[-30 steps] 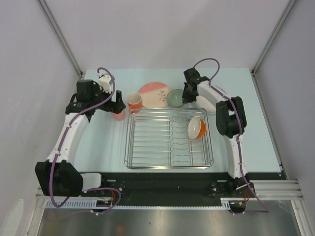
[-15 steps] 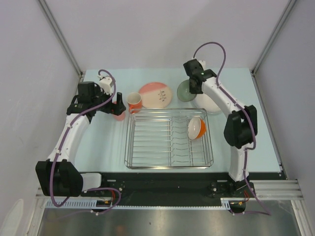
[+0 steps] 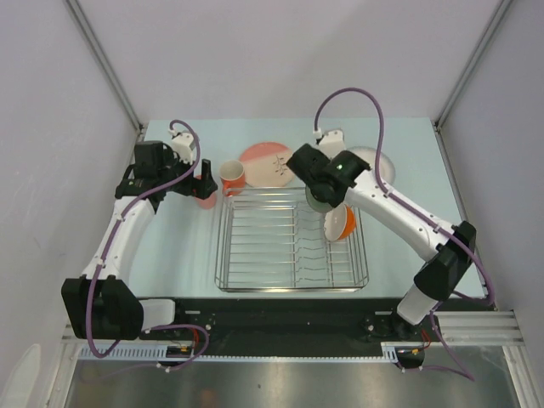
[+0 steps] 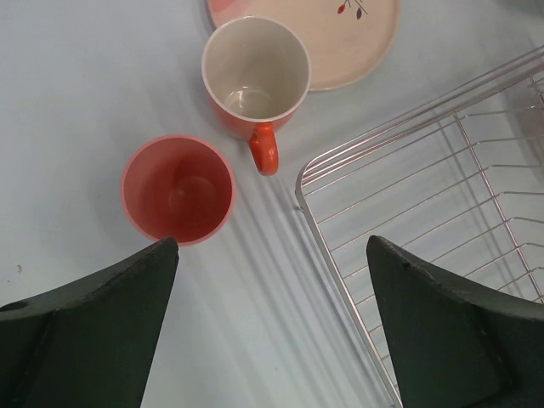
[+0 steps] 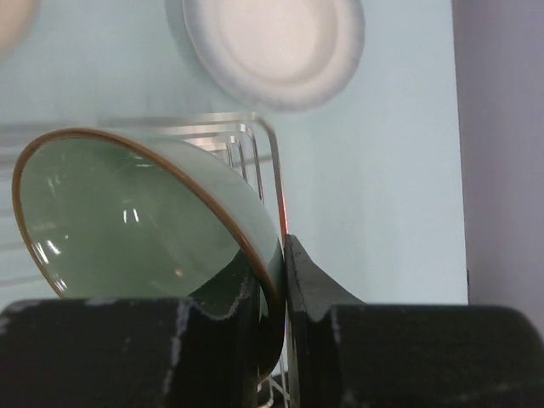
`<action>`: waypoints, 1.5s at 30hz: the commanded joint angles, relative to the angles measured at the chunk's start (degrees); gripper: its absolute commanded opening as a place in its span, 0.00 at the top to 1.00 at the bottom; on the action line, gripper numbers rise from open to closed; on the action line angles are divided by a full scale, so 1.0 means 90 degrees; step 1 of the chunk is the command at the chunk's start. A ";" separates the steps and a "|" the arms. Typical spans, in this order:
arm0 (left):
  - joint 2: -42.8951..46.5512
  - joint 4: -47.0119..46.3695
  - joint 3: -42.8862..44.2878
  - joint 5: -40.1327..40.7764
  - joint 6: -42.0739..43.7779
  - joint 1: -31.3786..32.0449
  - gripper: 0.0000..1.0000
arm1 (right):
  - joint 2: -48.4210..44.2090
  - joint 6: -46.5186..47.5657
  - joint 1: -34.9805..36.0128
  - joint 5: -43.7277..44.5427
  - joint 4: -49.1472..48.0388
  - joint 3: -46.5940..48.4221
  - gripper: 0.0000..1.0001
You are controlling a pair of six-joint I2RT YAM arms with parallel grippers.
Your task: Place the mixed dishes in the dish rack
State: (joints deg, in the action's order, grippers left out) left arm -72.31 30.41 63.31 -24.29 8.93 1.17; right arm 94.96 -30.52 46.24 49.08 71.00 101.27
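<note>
We pinch the pale green bowl by its rim in the right gripper, tilted over the dish rack on the side toward the table's far edge. The orange bowl leans just beside it. A thin rim grip could slip, or the bowls could clash. Our left gripper hangs spread above the pink tumbler.

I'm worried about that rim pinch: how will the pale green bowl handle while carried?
Highlights on its glaze suggest the pale green bowl is slick and could swivel in the right gripper, which pinches only its rim. It looks like rigid ceramic, so it may chip against the dish rack wires.
</note>
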 commanded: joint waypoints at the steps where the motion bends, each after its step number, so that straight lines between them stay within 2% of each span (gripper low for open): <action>1: -0.0012 -0.0245 0.0055 -0.0103 -0.0055 -0.0062 0.02 | -0.0745 -0.1256 0.0253 -0.0207 0.1798 -0.0753 1.00; 5: -0.0002 -0.0245 0.0104 -0.0103 -0.0055 -0.0062 0.02 | -0.1331 -0.1462 0.0272 -0.0978 0.1808 -0.1505 1.00; 10: -0.0002 -0.0196 0.0095 -0.0084 -0.0016 -0.0071 0.01 | -0.1946 -0.1482 0.0799 -0.1507 0.1808 -0.1477 1.00; 14: -0.0012 -0.0205 0.0143 -0.0055 0.0043 -0.0071 0.01 | -0.2658 -0.1365 0.0790 -0.2715 0.1798 -0.1662 1.00; 16: -0.0051 -0.0205 0.0192 -0.0064 0.0033 -0.0071 0.01 | -0.2932 -0.1384 0.0790 -0.2943 0.1798 -0.1838 1.00; 18: -0.0080 -0.0206 0.0221 -0.0103 0.0014 -0.0071 0.01 | -0.3254 -0.1403 0.0761 -0.2866 0.1798 -0.1839 1.00; 23: -0.0042 -0.0215 0.0212 -0.0162 -0.0055 -0.0071 0.02 | -0.3345 -0.1560 0.1150 -0.1276 0.1769 -0.1030 1.00; 27: 0.0037 -0.0176 0.0261 -0.0104 -0.0006 -0.0071 0.01 | -0.2350 -0.0771 0.1142 -0.0786 0.1798 0.0394 1.00; 28: 0.0046 -0.0138 0.0280 -0.0084 0.0014 -0.0071 0.02 | -0.1816 -0.0566 0.1132 -0.0727 0.1808 0.0746 1.00; 29: 0.0056 -0.0127 0.0328 -0.0065 0.0033 -0.0071 0.01 | -0.1598 -0.0235 0.1103 -0.0649 0.1808 0.1465 1.00; 32: 0.0173 -0.0098 0.0339 -0.0045 0.0063 -0.0071 0.01 | -0.1050 0.0293 0.0694 -0.0171 0.1828 0.2532 1.00; 33: 0.0183 -0.0088 0.0339 -0.0045 0.0082 -0.0071 0.01 | -0.0972 0.0489 0.0286 -0.0006 0.1828 0.2701 1.00; 35: 0.0193 -0.0088 0.0310 -0.0025 0.0072 -0.0081 0.01 | -0.0814 0.0793 0.0000 0.0229 0.1741 0.2975 1.00; 37: 0.0183 -0.0088 0.0309 0.0004 0.0092 -0.0091 0.01 | -0.0756 0.0862 -0.0488 0.0055 0.1652 0.3034 1.00; 40: 0.0135 -0.0098 0.0319 0.0033 0.0092 -0.0091 0.01 | -0.0736 0.0774 -0.0548 0.0668 0.1798 0.2753 1.00; 43: 0.0057 -0.0127 0.0368 0.0033 0.0092 -0.0091 0.01 | -0.0980 0.0813 -0.0684 0.0271 0.1818 0.1564 1.00; 44: 0.0037 -0.0166 0.0368 0.0043 0.0063 -0.0091 0.01 | -0.1184 0.0852 -0.0733 0.0028 0.1837 0.1231 1.00; 45: 0.0027 -0.0176 0.0358 0.0033 0.0043 -0.0091 0.01 | -0.1282 0.0872 -0.0762 -0.0487 0.1828 0.0474 1.00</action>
State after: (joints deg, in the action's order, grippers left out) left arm -72.38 30.13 63.90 -24.14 9.08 0.91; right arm 87.11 -24.21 40.21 49.89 78.13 117.51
